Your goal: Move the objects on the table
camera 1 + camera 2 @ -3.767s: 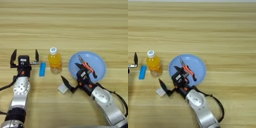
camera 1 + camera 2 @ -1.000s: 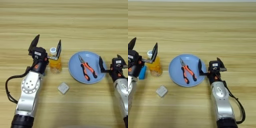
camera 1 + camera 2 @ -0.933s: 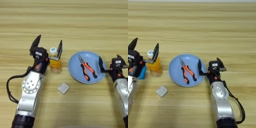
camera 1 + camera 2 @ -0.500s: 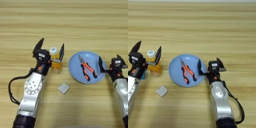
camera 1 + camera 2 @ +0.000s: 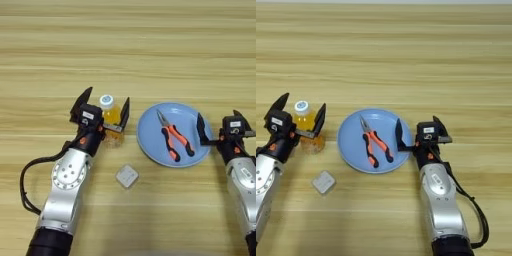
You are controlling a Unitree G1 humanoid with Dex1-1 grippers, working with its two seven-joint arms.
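The left gripper (image 5: 105, 107) stands open with the juice bottle (image 5: 110, 113) between its fingers, not yet squeezed. The bottle looks light, smooth and tippy, so a hold low on its body seems safest. The right gripper (image 5: 417, 129) waits open at the plate (image 5: 351, 145) edge, pliers (image 5: 375, 141) just to its left.

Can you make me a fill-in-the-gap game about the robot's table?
1. The orange-and-black-handled pliers lie on the round light-blue ____.
2. The left gripper has its open fingers on either side of the small orange-juice ____.
3. The small white square block sits on the wooden ____.
4. The right gripper waits beside the plate's ____ edge.

Missing words: plate; bottle; table; right
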